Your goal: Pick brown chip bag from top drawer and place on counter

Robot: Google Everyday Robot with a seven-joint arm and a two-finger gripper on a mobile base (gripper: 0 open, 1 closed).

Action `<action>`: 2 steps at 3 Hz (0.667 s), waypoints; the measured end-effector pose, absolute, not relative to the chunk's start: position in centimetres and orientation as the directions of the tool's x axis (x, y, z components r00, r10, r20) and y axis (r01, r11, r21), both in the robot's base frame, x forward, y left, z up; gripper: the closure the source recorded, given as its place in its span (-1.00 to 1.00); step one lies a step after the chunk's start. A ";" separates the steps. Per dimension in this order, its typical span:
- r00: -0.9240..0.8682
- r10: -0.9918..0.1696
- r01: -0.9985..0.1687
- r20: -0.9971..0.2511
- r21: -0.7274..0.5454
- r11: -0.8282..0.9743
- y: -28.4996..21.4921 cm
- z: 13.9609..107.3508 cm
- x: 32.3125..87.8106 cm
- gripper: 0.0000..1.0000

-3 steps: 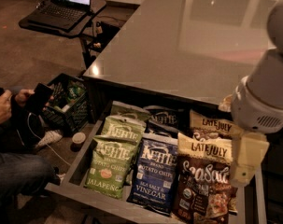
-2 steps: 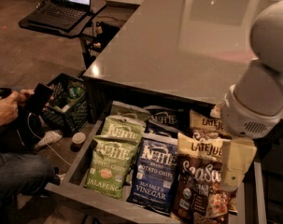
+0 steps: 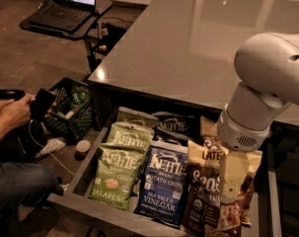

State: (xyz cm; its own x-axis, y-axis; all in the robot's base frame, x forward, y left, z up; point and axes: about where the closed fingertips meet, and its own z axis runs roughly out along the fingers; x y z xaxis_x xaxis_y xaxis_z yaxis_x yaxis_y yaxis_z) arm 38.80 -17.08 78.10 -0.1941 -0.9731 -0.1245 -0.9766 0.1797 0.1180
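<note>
The step in hand is judged to be the reach for the grasp: nothing has yet been lifted. The hand [image 3: 231, 179] is seen low over the right side of the open top drawer [image 3: 82, 164], hanging from the white arm [image 3: 267, 83], directly in front of the upper right part of the brown chip bag [image 3: 205, 201]. Whether the hand is spread or pressed together cannot be told from this view, nor can contact with the bag be confirmed.

The brown chip bag is lying in the near right row of the drawer, just beside a blue vinegar bag [image 3: 164, 186] on its left; further left a green jalapeno bag [image 3: 117, 174] is placed. More bags are stacked in the far part of the drawer, partly hidden.

For the next move, a firm hold on the crinkly bag would be needed, probably near its cream top band, without the blue neighbour being caught. The bag would then have to be raised clear of the drawer's low walls and carried far and left to the counter surface [image 3: 188, 48], which is set above the drawer's far end.
</note>
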 end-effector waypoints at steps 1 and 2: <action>-0.209 -0.970 -0.973 -0.120 0.124 0.194 -17.4 76.9 39.9 -1.00; -0.227 -0.967 -0.968 -0.115 0.134 0.211 -17.7 75.7 40.8 -0.96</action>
